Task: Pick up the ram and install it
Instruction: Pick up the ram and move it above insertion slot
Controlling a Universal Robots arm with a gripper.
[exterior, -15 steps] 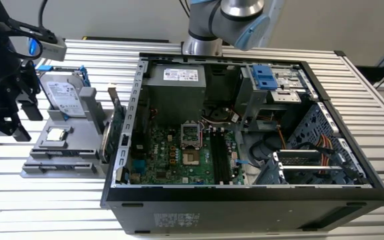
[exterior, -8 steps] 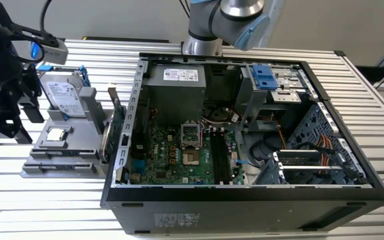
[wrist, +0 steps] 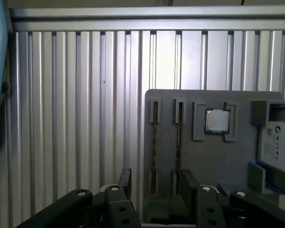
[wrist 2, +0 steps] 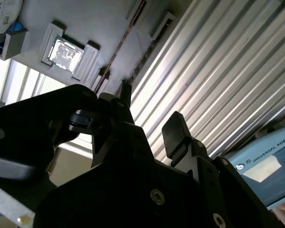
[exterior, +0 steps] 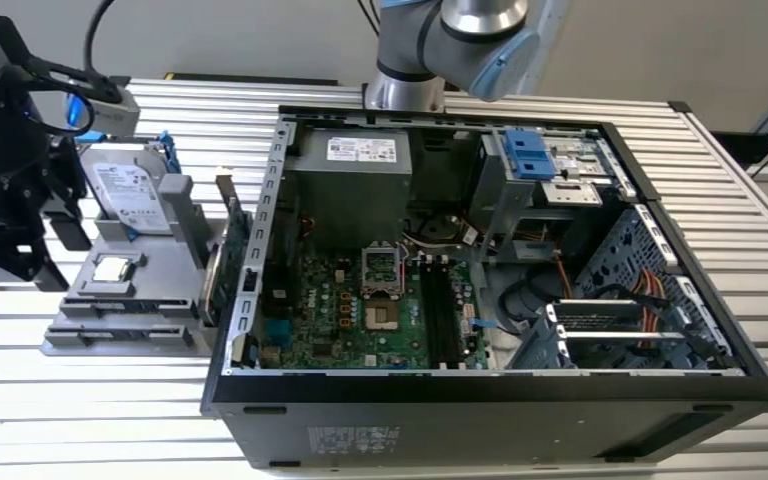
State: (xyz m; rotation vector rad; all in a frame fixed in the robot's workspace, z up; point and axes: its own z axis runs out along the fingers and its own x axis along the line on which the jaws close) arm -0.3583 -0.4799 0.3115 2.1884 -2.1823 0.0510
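Observation:
The ram shows as thin dark strips standing edge-on in two narrow slots [wrist: 155,137] of the grey holder [exterior: 117,335]; one strip [wrist 2: 115,59] also appears in the second wrist view. My gripper [exterior: 17,262] hangs above the table at the exterior view's left edge, beside the holder and apart from it. Its black fingers [wrist: 125,183] stand open in both wrist views, with nothing between them, and the gap [wrist: 156,186] lines up near the slotted end of the holder. The open computer case [exterior: 244,300] lies to the holder's right, motherboard [exterior: 357,310] exposed.
On the holder sit a hard drive [exterior: 131,195] and a square silver processor chip [wrist: 217,120]. A green expansion card [exterior: 228,262] stands between holder and case. The arm's base [exterior: 404,90] rises behind the case. The table is ribbed metal [wrist: 76,118].

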